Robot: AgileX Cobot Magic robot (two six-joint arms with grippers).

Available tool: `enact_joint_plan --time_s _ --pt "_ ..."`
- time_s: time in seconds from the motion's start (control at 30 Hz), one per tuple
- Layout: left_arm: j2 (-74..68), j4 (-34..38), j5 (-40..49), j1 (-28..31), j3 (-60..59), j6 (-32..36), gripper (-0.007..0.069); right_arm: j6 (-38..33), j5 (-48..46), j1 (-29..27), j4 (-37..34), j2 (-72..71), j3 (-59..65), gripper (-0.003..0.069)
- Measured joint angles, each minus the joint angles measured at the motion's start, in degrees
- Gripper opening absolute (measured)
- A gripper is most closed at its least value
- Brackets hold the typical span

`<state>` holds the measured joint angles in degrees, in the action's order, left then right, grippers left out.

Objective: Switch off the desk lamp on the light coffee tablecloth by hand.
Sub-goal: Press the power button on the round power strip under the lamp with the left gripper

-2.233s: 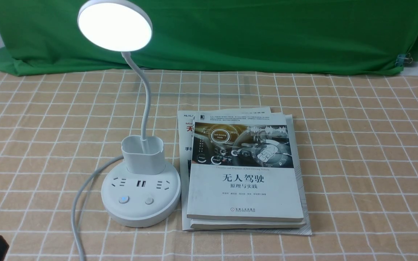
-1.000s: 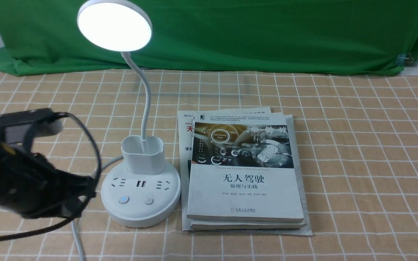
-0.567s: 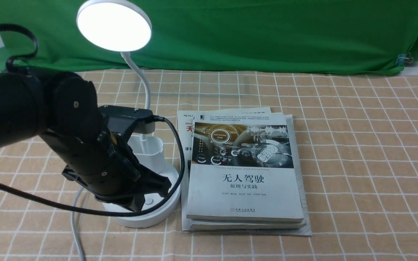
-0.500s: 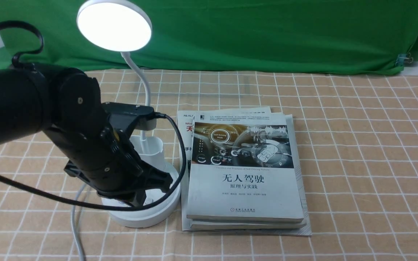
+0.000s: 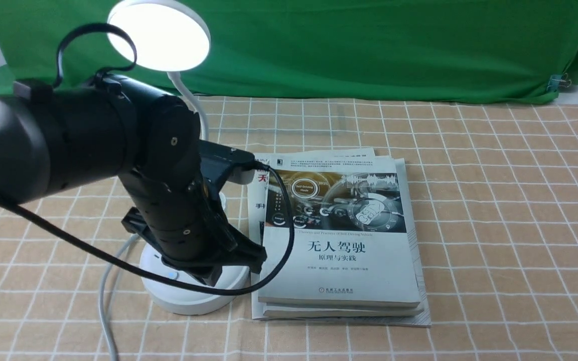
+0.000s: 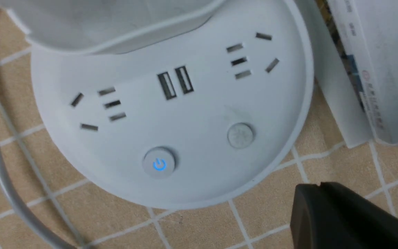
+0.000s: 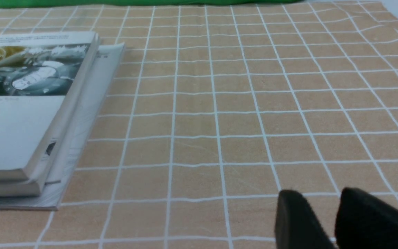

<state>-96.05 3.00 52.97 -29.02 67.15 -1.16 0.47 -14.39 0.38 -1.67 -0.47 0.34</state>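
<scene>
Desk lamp (image 5: pixel 188 300)'s lit, left of the books (image 5: pixel 339 260) on the gridded cloth (image 5: pixel 510 240). Base looks steady, neck bendy, so I'd press the base, not grab. Left claw (image 6: pixel 318 188)'s over it, shut.

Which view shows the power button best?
The left wrist view: the power button is large there, unobstructed, its blue symbol readable. The front view shows only a small blue spot beside the left gripper, just above the black cable. The right wrist view doesn't show the button.
</scene>
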Motion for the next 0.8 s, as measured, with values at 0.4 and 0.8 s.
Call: enact_joint_plan --time_s 0.4,0.8 --pt "-3.2 -2.3 -4.5 2.0 0.1 -0.4 -0.0006 0.0 0.0 0.0 0.0 0.0 0.0 0.0243" --pt "-7.2 -3.0 -4.6 2.0 1.0 -0.4 -0.0005 0.0 0.0 0.0 0.0 0.0 0.0 0.0243"
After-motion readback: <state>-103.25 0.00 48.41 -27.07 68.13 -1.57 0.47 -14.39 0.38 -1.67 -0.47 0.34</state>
